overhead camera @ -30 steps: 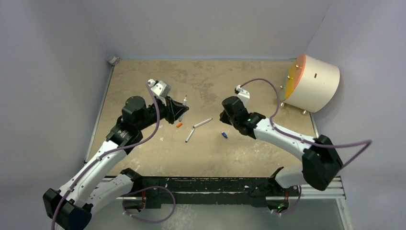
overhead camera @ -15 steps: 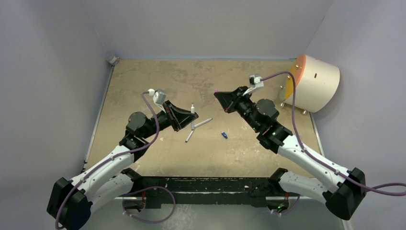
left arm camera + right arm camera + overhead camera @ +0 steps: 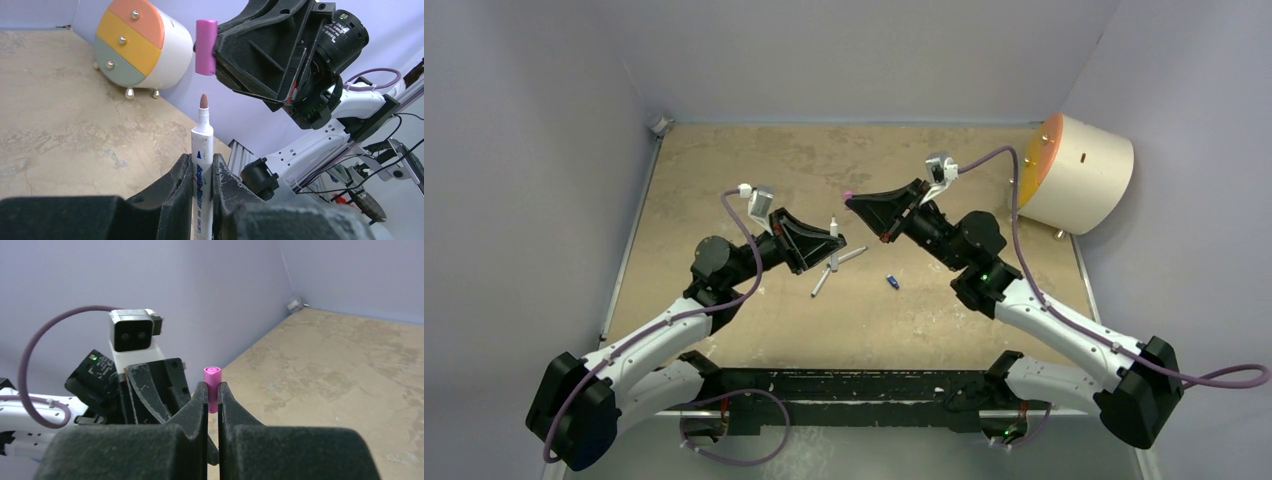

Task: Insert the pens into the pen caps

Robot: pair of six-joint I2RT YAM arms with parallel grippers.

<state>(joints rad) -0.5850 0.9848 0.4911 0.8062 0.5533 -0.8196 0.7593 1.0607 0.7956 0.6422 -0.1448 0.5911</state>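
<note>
Pen (image 3: 202, 145) — light, stiff, smooth-barrelled. Your left gripper (image 3: 202, 172) pinches it at mid-barrel, upright, with the tip bare.

Pink cap (image 3: 206, 47) — tiny, hard, probably slippery. Your right gripper (image 3: 213, 390) nips its lower part and leaves the far end free. It sits just off the pen tip, not touching.

Grip the barrel, never the felt tip, which probably crushes if misaligned.

Two more pens (image 3: 849, 255) and the blue cap (image 3: 892, 282) lie on the table (image 3: 724, 160).

Only a narrow open gap is left between the tip of the held pen (image 3: 202, 145) and the pink cap (image 3: 205, 47) just above it. The table beneath is cluttered by loose pens (image 3: 821, 282) and a blue cap (image 3: 892, 282). The far right corner is blocked by a round drawer chest (image 3: 1079, 172).
</note>
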